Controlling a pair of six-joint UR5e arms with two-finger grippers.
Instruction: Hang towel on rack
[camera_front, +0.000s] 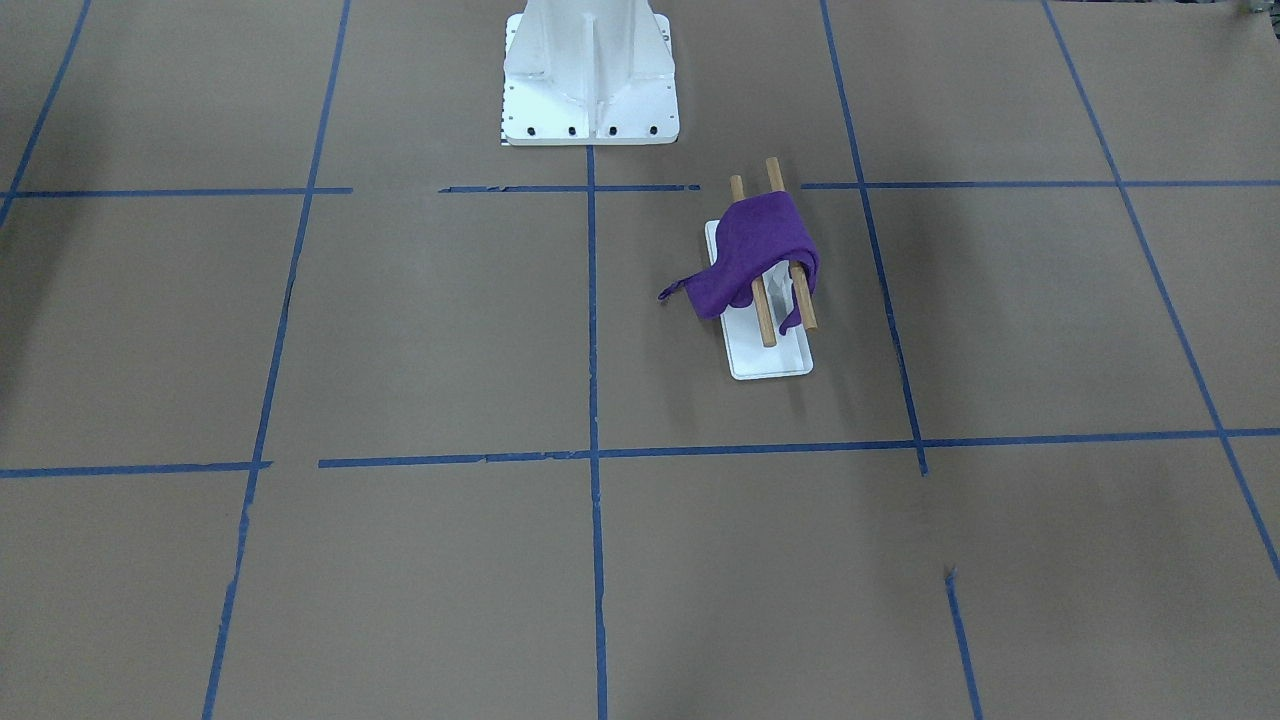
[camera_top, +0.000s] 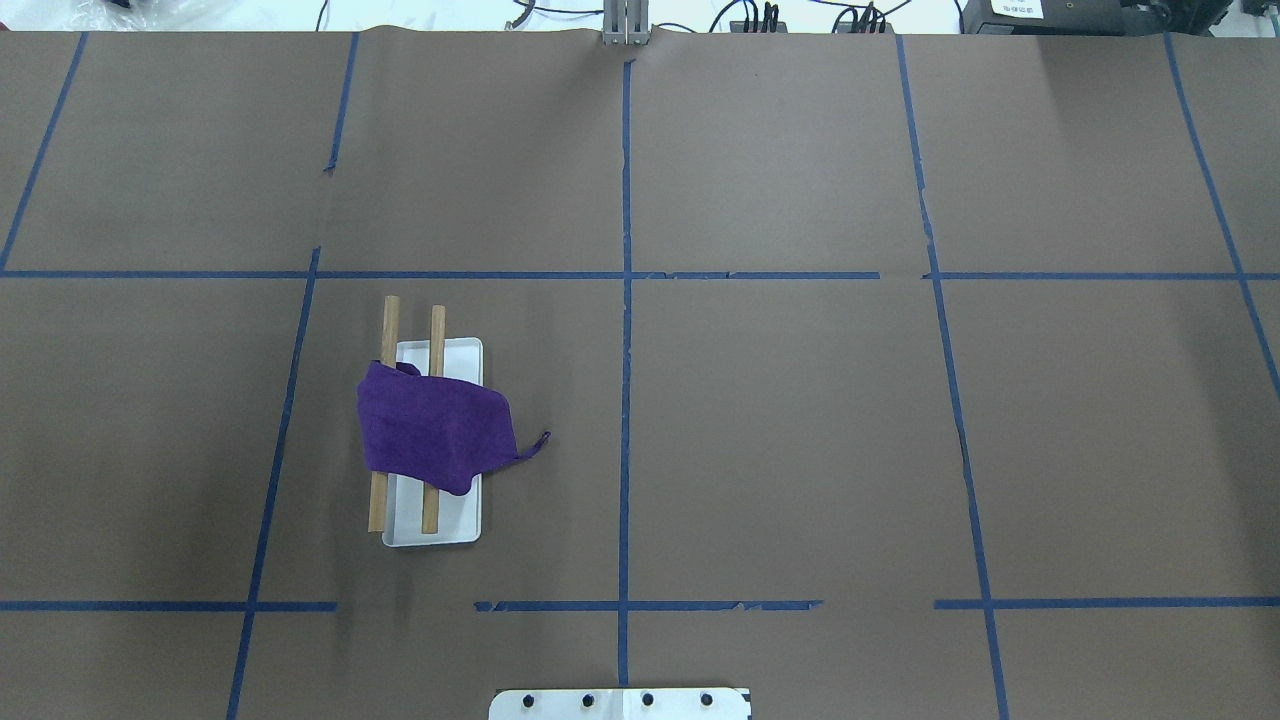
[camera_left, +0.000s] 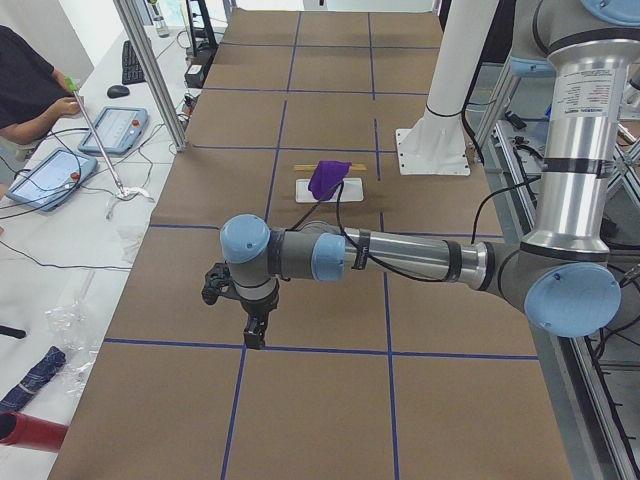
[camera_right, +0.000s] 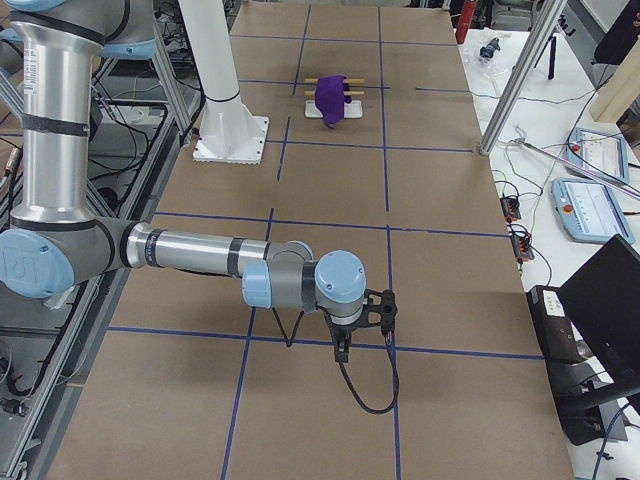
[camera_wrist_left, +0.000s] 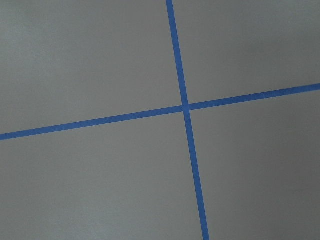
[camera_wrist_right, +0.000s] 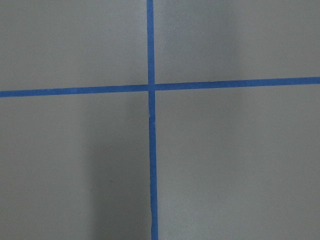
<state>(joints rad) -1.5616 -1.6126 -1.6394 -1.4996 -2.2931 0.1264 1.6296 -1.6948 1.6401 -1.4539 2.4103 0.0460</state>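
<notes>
The deep-purple towel (camera_front: 755, 255) lies draped across both wooden dowels of the rack (camera_front: 770, 362), and its small corner loop sticks out to one side. Both also show in the overhead view, towel (camera_top: 430, 430) and rack (camera_top: 460, 520), on the robot's left half. My left gripper (camera_left: 255, 335) hangs over bare table far from the rack, seen only in the left side view. My right gripper (camera_right: 340, 350) hangs over bare table at the other end, seen only in the right side view. I cannot tell whether either is open or shut. Both wrist views show only brown paper and blue tape.
The white robot pedestal (camera_front: 590, 70) stands at the table's robot side, near the rack. Blue tape lines (camera_top: 625, 300) grid the brown table cover. An operator (camera_left: 30, 80) and control tablets (camera_left: 50, 175) are beside the table.
</notes>
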